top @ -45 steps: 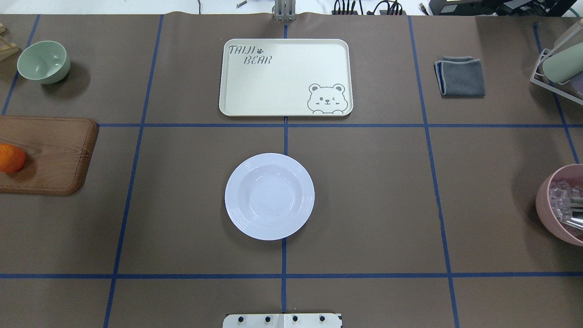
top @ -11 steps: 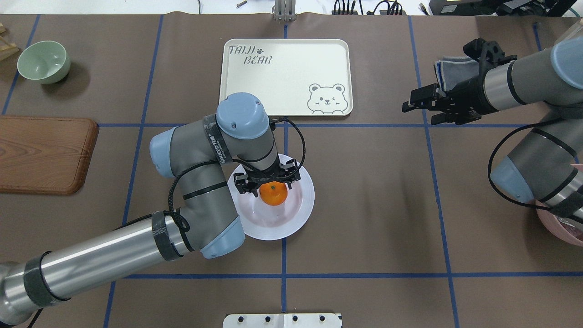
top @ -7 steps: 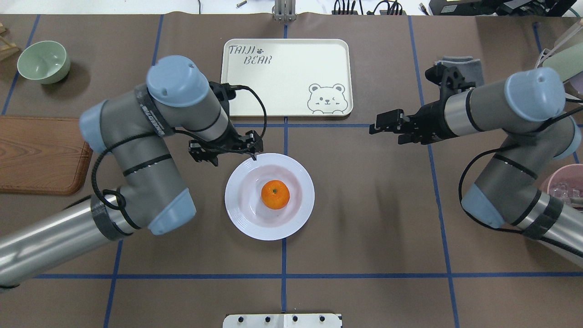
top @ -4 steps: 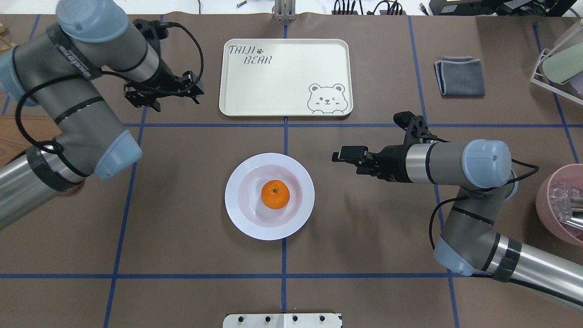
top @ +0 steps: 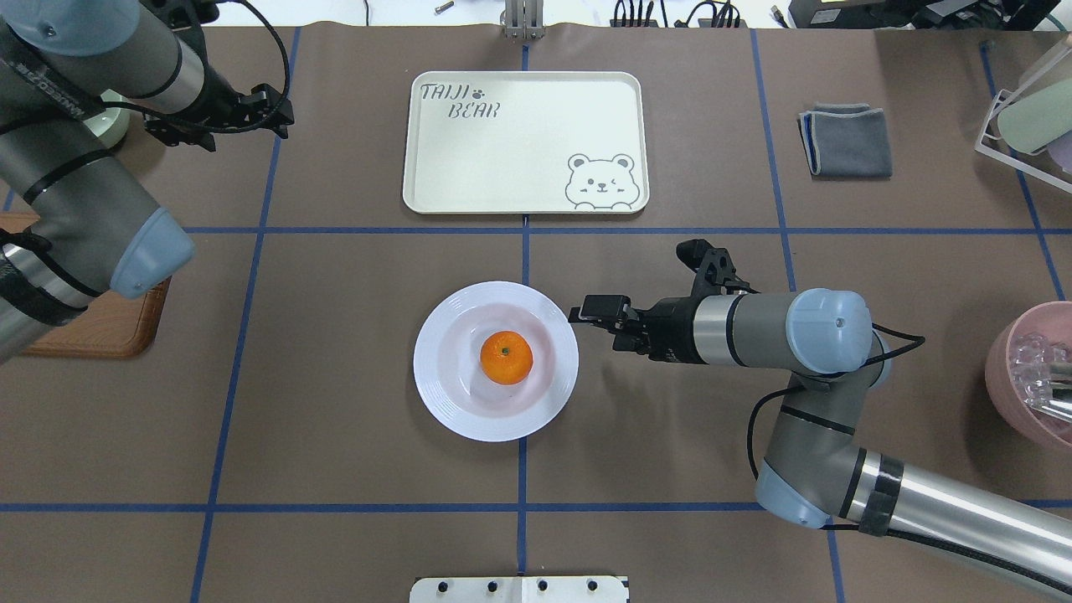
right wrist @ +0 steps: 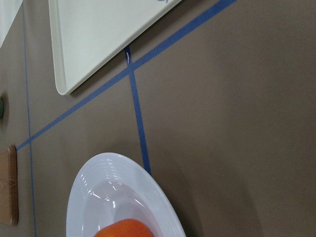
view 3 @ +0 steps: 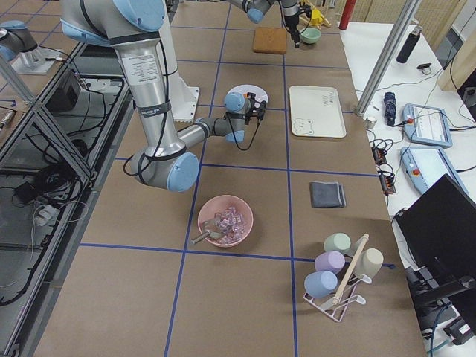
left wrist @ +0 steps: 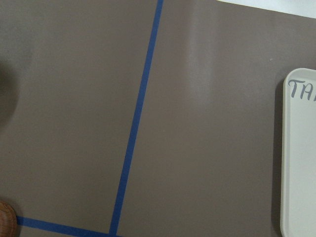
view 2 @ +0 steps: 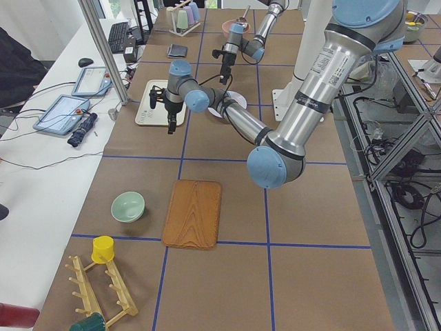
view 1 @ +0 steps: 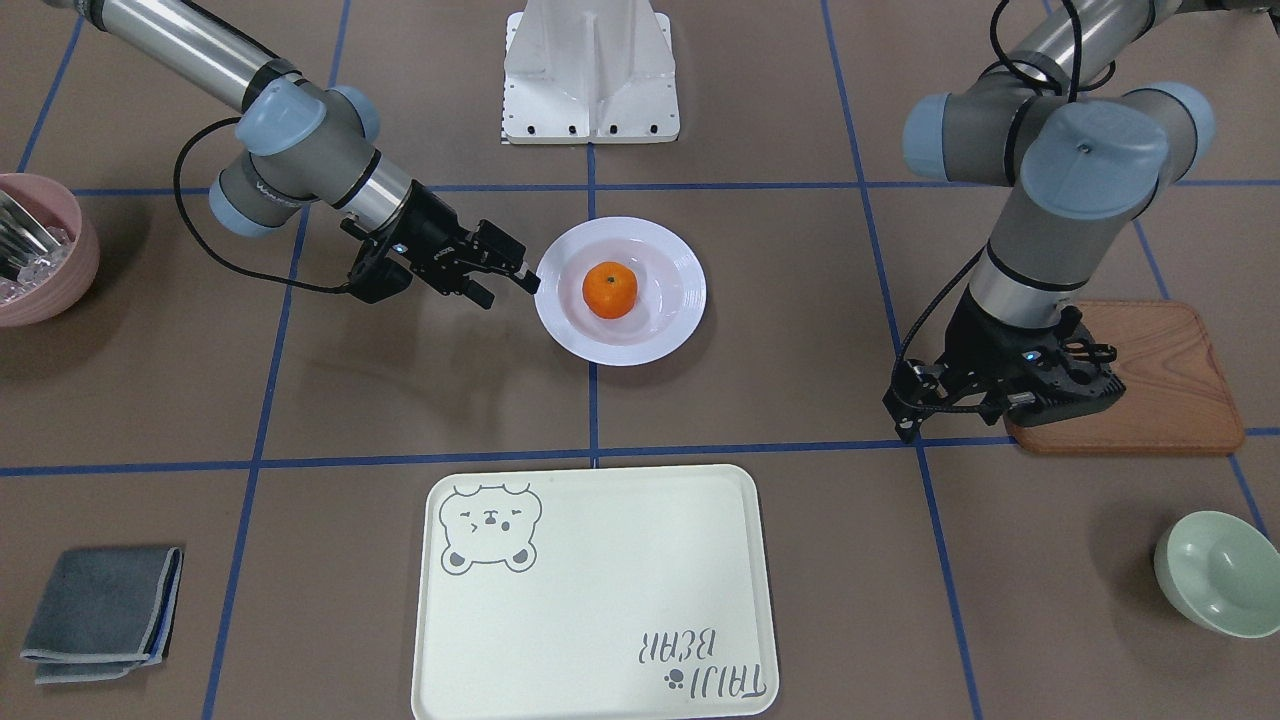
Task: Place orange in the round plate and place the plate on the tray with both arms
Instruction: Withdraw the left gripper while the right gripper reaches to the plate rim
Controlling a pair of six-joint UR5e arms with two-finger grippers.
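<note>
The orange [top: 506,358] [view 1: 610,290] [right wrist: 123,228] lies in the middle of the round white plate [top: 448,406] [view 1: 650,345] [right wrist: 94,182], which stands on the table in front of the tray [top: 519,142] [view 1: 600,610]. My right gripper [top: 589,318] [view 1: 508,282] is open and tilted down toward the table, its tips just off the plate's right rim and holding nothing. My left gripper [top: 230,124] [view 1: 1000,405] hangs open and empty, pointing down, far to the left of the tray. The left wrist view shows mostly bare table, the tray's edge [left wrist: 298,148] and a corner of the wooden board.
A brown wooden board [top: 100,327] [view 1: 1150,380] lies on the left under the left arm. A pale-green bowl [view 1: 1220,572] stands at the far left, a grey cloth [top: 846,141] at the far right, a pink bowl [top: 1034,377] at the right edge, a cup rack [top: 1026,117] beyond it.
The left gripper let go of the orange in the plate and drew back up and to the far left. The right gripper came in from the right to the plate's rim.
</note>
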